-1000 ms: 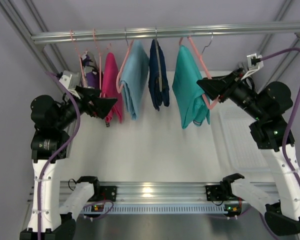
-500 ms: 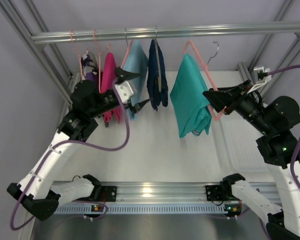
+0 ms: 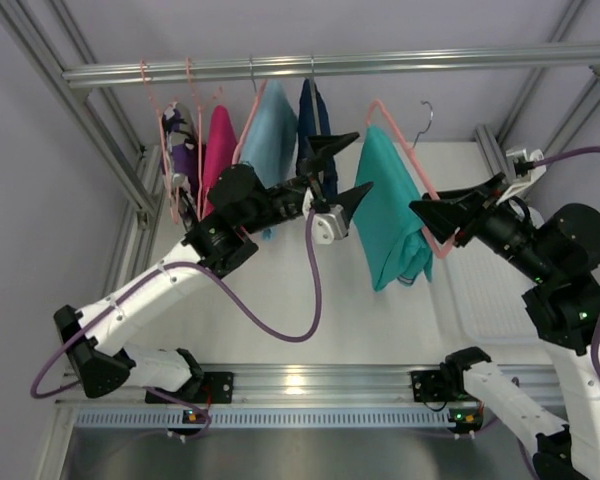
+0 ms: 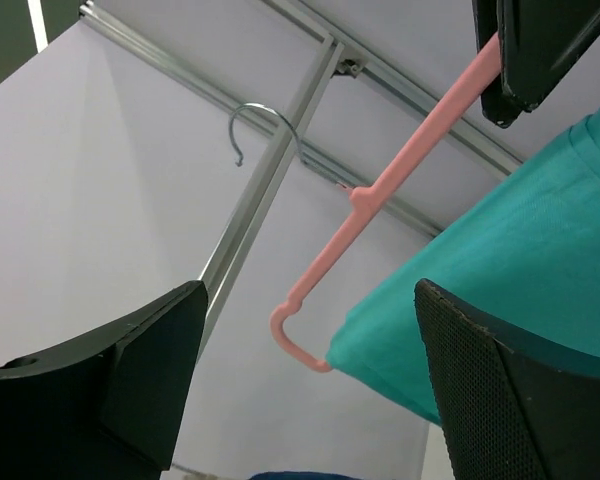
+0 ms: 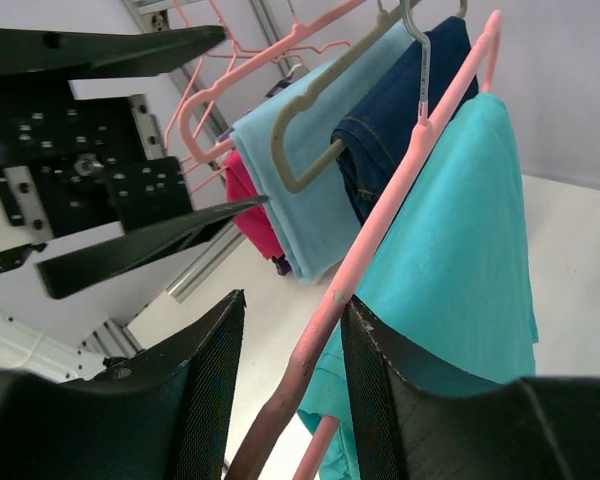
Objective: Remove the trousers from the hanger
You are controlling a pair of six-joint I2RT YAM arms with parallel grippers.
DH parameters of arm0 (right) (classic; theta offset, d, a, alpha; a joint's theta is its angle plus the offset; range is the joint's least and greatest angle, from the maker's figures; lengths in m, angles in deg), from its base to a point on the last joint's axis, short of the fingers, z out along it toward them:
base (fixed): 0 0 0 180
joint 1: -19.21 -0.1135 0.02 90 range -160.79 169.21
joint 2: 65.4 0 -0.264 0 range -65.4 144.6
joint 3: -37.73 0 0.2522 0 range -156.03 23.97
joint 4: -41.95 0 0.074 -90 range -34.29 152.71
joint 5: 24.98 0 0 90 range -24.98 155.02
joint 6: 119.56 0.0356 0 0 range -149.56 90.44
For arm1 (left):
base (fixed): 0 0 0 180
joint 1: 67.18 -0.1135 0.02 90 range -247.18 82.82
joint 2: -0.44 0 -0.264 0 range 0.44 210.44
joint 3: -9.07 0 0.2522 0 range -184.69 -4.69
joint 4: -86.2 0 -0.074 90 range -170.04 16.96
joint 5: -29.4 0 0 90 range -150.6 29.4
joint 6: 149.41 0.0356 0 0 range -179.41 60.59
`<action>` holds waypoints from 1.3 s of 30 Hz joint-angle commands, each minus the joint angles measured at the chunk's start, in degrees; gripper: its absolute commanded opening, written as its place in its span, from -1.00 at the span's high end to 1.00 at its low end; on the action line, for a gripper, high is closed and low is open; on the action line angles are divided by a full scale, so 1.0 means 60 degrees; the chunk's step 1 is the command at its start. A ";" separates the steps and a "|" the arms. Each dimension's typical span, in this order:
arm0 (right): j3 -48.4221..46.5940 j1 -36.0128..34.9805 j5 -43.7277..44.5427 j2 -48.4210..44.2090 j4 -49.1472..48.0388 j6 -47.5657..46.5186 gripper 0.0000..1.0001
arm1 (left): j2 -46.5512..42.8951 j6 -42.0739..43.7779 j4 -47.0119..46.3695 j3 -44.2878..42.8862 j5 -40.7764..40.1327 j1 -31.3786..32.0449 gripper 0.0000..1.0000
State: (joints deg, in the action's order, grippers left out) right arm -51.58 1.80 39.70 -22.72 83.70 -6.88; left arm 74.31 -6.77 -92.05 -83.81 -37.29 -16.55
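The teal trousers (image 3: 392, 215) hang folded over the salmon-pink hanger (image 3: 405, 135). Its silver hook (image 3: 425, 110) is below the rail and touches nothing. My right gripper (image 3: 440, 213) is shut on the hanger's right arm and holds it up; in the right wrist view the pink arm (image 5: 380, 230) runs between my fingers (image 5: 292, 300), with the trousers (image 5: 460, 230) behind. My left gripper (image 3: 345, 168) is open and empty, just left of the trousers' upper edge. In the left wrist view the hanger's corner (image 4: 298, 340) and the trousers (image 4: 520, 270) lie between its open fingers (image 4: 308, 300).
A metal rail (image 3: 330, 65) runs across the top. On it hang a navy garment (image 3: 315, 115), a sky-blue garment (image 3: 270, 140), a magenta garment (image 3: 220, 150) and a purple one (image 3: 183, 160). A white tray (image 3: 480, 280) lies at the right.
My left arm has swung from the far left across to the trousers, with its gripper open. My right gripper has carried the hanger and trousers down and to the right.
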 commanded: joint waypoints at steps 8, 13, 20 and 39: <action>-0.1177 -0.0014 -0.1082 -0.0506 -0.0887 -0.0630 1.00 | 0.1882 0.1920 -0.1628 -0.0876 -0.0632 0.0965 -0.63; -0.0989 -0.0014 -0.1434 -0.0710 -0.0490 -0.0718 1.00 | 0.2614 0.1949 -0.2788 -0.1170 -0.1145 0.1141 -0.63; -0.0885 -0.0014 -0.1536 -0.0945 -0.0285 -0.0747 1.00 | 0.2645 0.2256 -0.3037 -0.1010 -0.0956 0.1390 -0.52; -0.1266 -0.0028 -0.2295 0.0005 0.1821 0.0234 -0.25 | 0.1899 0.3618 -0.4267 0.0821 -0.0487 0.1581 1.00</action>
State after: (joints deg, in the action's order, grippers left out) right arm -55.82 1.83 29.03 -25.04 93.12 -5.86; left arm 89.58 13.43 -111.76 -79.68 -43.52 -7.48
